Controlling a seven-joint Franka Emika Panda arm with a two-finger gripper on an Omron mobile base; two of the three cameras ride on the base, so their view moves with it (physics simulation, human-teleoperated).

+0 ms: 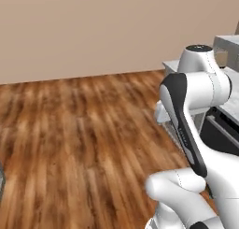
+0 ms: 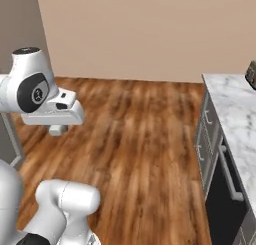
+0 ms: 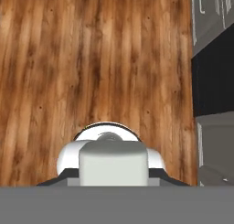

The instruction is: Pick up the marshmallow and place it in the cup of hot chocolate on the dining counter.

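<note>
The marshmallow (image 3: 113,166), a small white soft block, sits low in the hand view between the two dark fingertips, with my gripper (image 3: 113,182) shut on it. In the right base view the gripper (image 2: 58,130) hangs under the white hand at the left, pointing down over the wooden floor. From the left base view the hand (image 1: 161,115) is mostly hidden behind the upper arm. The cup of hot chocolate and the dining counter are out of view.
Wooden floor (image 2: 135,139) spreads below the hand. A marble worktop (image 2: 235,119) over grey cabinets and a dark oven front runs along the right, also seen as cabinet fronts (image 3: 212,58). A beige wall (image 1: 93,27) closes the back.
</note>
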